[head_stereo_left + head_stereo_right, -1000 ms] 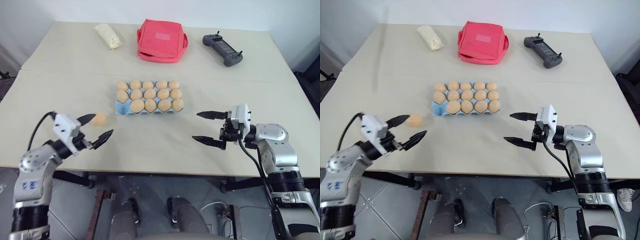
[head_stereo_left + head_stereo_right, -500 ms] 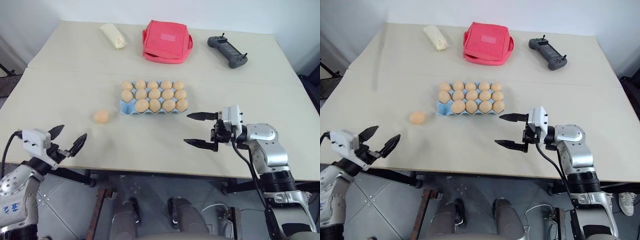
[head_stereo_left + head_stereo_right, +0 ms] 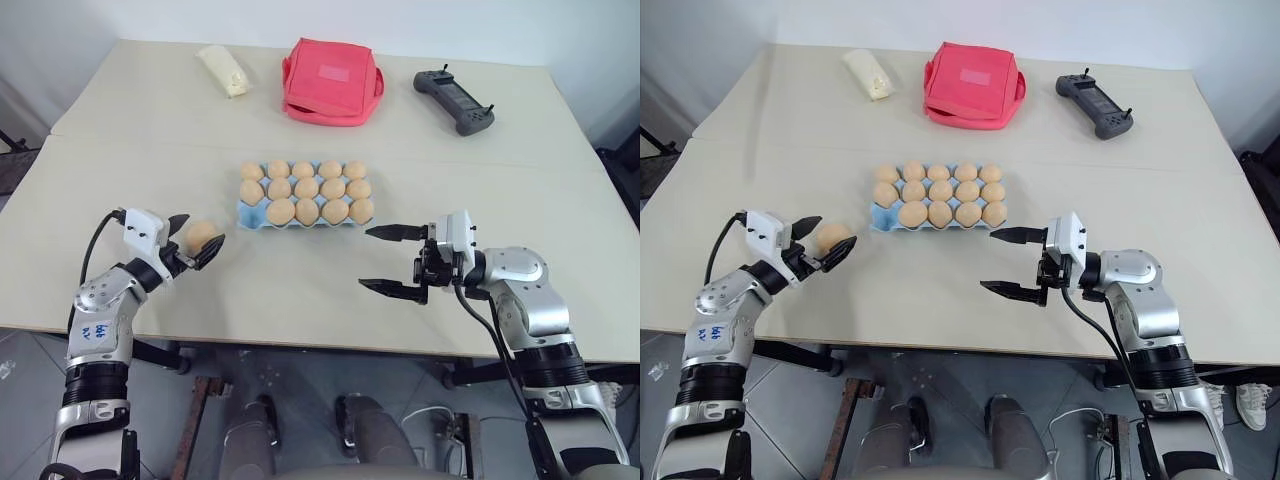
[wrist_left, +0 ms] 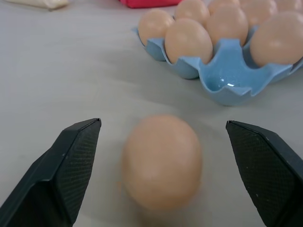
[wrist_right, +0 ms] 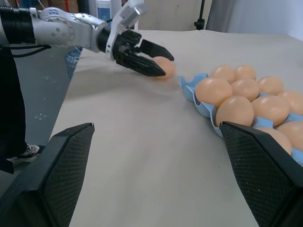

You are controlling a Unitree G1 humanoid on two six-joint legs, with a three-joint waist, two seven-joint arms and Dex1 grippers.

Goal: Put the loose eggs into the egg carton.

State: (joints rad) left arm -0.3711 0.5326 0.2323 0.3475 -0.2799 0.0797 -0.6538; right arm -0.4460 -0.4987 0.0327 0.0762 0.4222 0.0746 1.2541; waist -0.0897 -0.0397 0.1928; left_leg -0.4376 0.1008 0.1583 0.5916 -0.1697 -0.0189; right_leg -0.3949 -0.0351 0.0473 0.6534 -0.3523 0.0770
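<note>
Broadly, a pale beige tabletop fills the scene, with a seam running across it behind the carton and a white wall beyond its far edge; grey tiled floor shows below the near edge. At the left, the left end effector sits low over the tabletop with its two black fingers spread on either side of the one loose egg; from the left wrist view neither finger touches the egg, though that egg is blurred there. Just right of it lies the light blue egg carton, full but for the near-left corner cup, which is bare. Further back are a pale yellow bundle, a red pouch and a dark handheld controller. At the right, the right end effector hovers with fingers spread wide, empty, pointing toward the carton.
</note>
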